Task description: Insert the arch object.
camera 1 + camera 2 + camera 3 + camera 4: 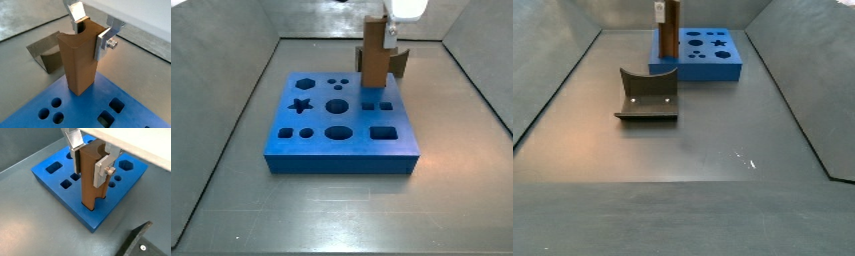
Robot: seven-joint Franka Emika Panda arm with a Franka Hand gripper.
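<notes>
- The gripper (89,155), above the blue board (57,195), has its jaws clenched on the upright arch object (89,183); whether its lower end sits in a hole is unclear.
- The fixture (647,95) stands apart on the grey tabletop (714,190), with grey walls around.

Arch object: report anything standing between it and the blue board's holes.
Nothing visible does. The gripper holds the arch object upright with its lower end at the blue board; the fixture stands apart on the floor.

End effector (89,159) above board (311,150) corner, clamping upright bar (374,58); bar's foot on board; fixture (648,94) apart on tabletop (714,170).
</notes>
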